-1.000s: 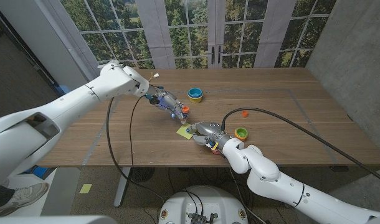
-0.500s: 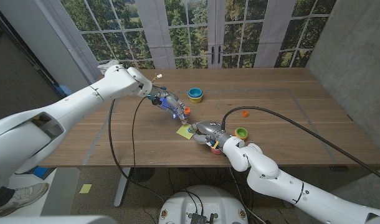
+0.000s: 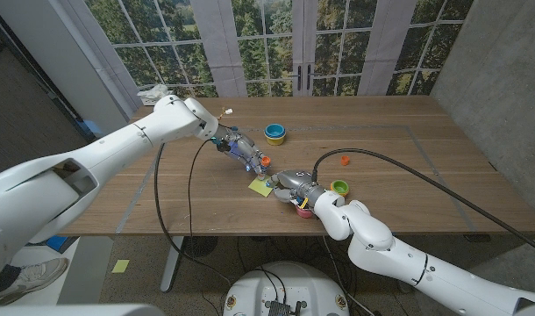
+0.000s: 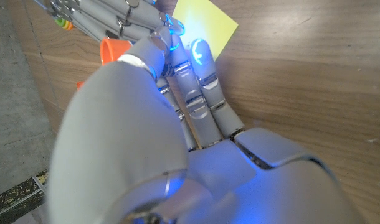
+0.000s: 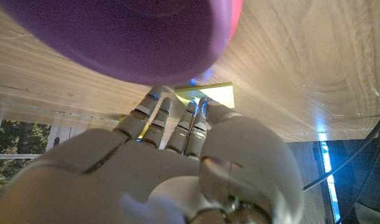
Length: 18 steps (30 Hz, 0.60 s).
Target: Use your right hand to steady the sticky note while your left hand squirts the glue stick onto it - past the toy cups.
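A yellow sticky note [image 3: 260, 186] lies on the wooden table near its front edge. My right hand [image 3: 292, 186] sits just right of it, fingers stretched out with their tips on the note's edge [image 5: 216, 94]. My left hand [image 3: 240, 150] grips the glue stick [image 3: 260, 161], whose orange end points up, just above and behind the note. In the left wrist view my left fingers [image 4: 196, 81] reach toward the note [image 4: 209, 23], and the stick's orange end [image 4: 114, 50] shows beside them.
A blue and yellow toy cup [image 3: 274, 133] stands behind the left hand. A green cup [image 3: 339, 187] sits right of the right hand, and a pink cup [image 3: 303, 210] [image 5: 134, 37] is close by its wrist. A small orange cap [image 3: 345, 160] and a black cable [image 3: 399, 167] lie to the right.
My left hand has carried the glue stick a little to the right and nearer the note. The right hand has stayed on the note.
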Available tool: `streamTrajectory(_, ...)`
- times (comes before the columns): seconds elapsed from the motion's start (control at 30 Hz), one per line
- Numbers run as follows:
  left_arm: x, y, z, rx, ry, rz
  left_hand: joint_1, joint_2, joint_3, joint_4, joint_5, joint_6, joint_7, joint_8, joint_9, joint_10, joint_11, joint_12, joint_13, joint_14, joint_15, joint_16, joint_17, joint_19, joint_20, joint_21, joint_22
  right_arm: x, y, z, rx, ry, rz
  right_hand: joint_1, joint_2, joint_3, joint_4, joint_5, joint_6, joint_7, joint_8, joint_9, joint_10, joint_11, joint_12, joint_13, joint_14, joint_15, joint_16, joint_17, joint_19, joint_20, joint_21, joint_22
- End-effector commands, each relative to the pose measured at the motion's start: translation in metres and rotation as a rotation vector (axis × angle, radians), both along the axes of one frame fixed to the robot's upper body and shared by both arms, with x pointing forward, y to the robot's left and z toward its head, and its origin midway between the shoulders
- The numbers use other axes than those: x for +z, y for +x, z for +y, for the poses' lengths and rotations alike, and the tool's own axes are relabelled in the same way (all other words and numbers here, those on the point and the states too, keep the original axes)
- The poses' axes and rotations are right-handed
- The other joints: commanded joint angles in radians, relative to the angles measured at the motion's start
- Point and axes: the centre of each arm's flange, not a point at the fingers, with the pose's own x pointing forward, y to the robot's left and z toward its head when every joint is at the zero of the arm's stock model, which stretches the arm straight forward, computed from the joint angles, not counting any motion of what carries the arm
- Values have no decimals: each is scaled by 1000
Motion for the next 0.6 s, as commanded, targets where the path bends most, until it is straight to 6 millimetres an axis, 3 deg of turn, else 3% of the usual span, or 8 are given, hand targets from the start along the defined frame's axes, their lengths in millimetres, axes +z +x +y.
streamTrajectory(0.03,-5,-5,-4,7,86,-46,3,11,8,9,3,19,38,6,4,156,20,4,119,112,-124,-8,2,-5,-119,-2,3,1,0,-1,5,0,-2,10,-5,4,-3,8,13,3,4,3,11,0,6,2,9,-187,5,2,2,-92,6,1)
streamTrajectory(0.43,-14,-13,-6,-23,96,-62,1,13,7,10,2,15,33,6,5,155,16,-2,118,107,-125,-11,4,-9,-118,-3,3,1,0,1,-28,-21,15,28,-12,4,-24,9,59,3,12,1,47,-3,15,1,11,-186,5,0,-6,-86,5,0)
streamTrajectory(0.6,-17,-19,-2,-32,45,-45,0,14,6,10,1,15,35,6,6,156,15,-2,119,106,-125,-13,5,-9,-119,-3,4,2,2,0,-33,-28,44,32,-12,0,-31,9,79,16,15,1,62,0,18,1,10,-185,5,-1,-14,-85,3,0)
